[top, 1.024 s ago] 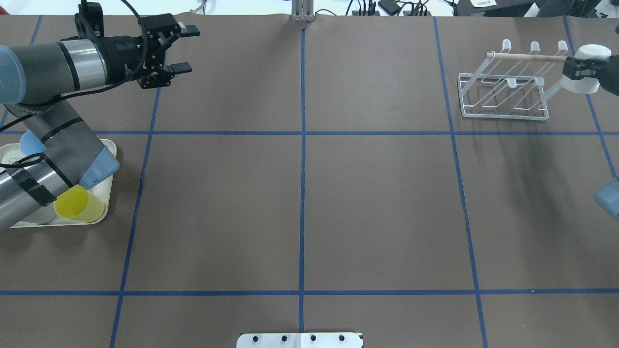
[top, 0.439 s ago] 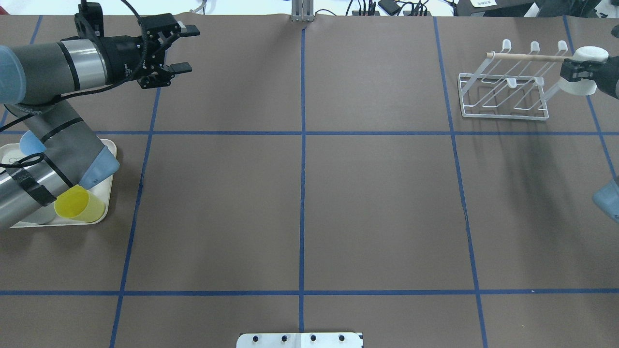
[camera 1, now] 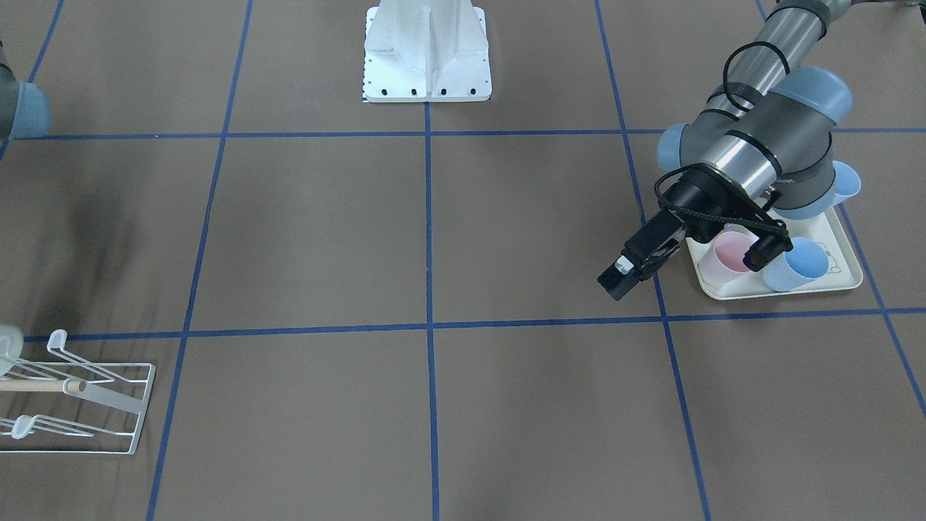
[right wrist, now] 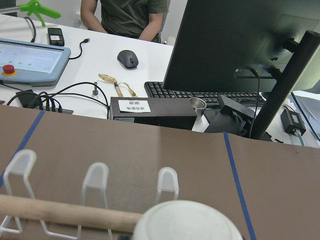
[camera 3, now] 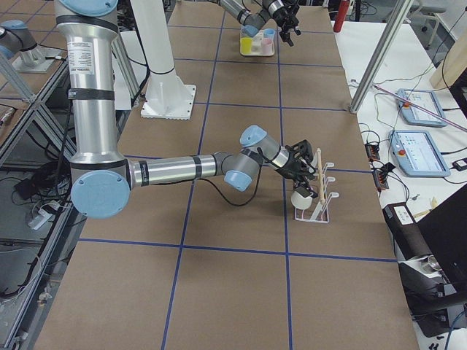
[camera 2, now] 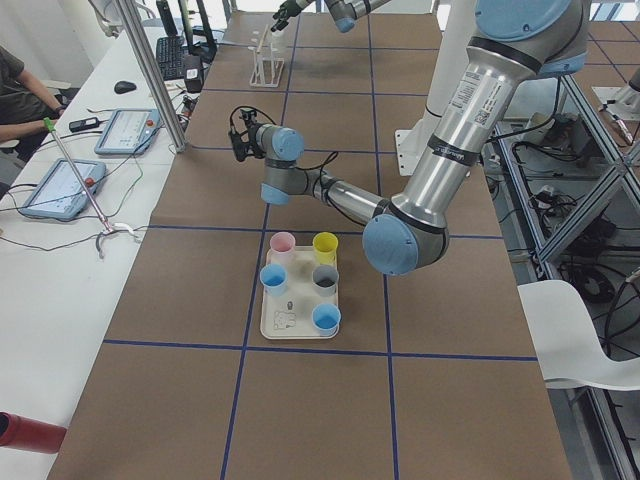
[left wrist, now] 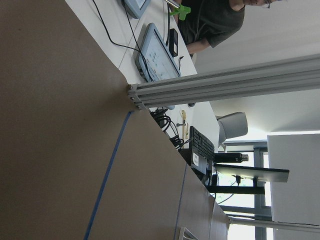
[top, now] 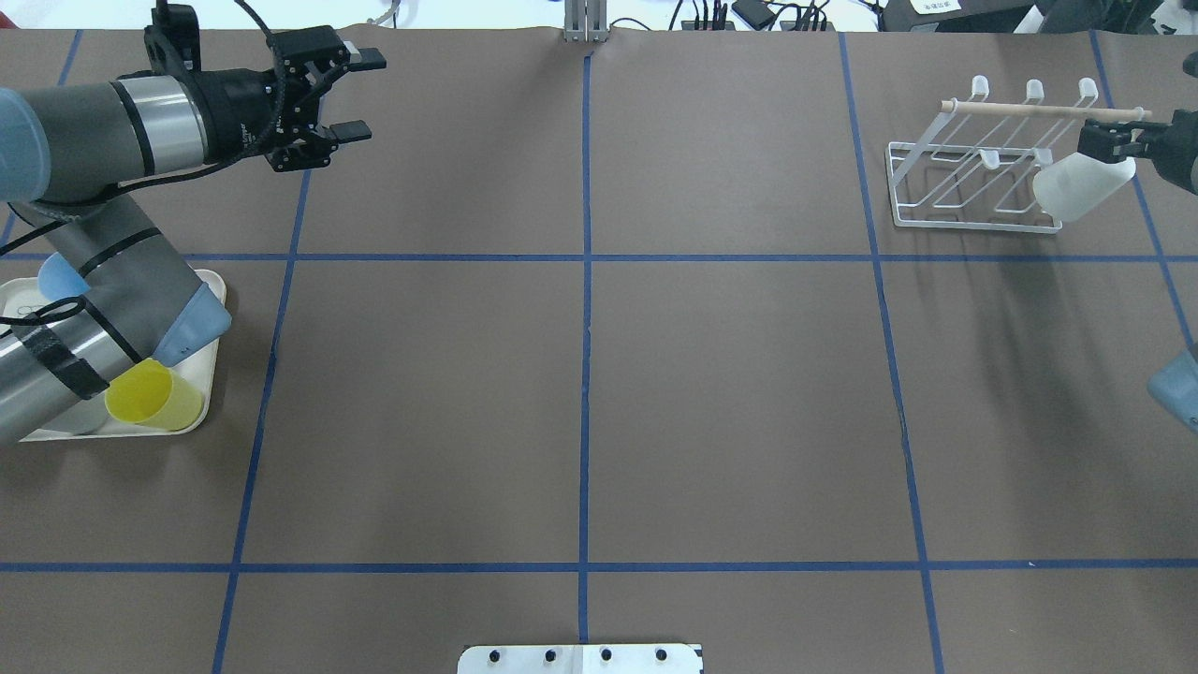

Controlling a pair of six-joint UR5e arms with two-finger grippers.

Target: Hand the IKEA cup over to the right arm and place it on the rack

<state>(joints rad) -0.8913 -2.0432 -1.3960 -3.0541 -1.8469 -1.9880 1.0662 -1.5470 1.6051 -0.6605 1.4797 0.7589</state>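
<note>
White cup point(top: 1081, 187) hangs tilted at the end of the rack point(top: 1020, 109), upper right of the overhead view, clamped in the right pincer point(top: 1111, 142), likely angled to slip over a prong, while the left pincer point(top: 362, 95) gapes empty upper left.

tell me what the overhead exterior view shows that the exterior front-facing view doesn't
Only the overhead exterior view shows the right gripper, open beside the tilted white cup at the rack's end, and the yellow cup on the tray. Only the exterior front-facing view shows the pink cup on that tray, which the arm hides from overhead. Both views show the rack, the tray and the left gripper, which is open and holds nothing.
</note>
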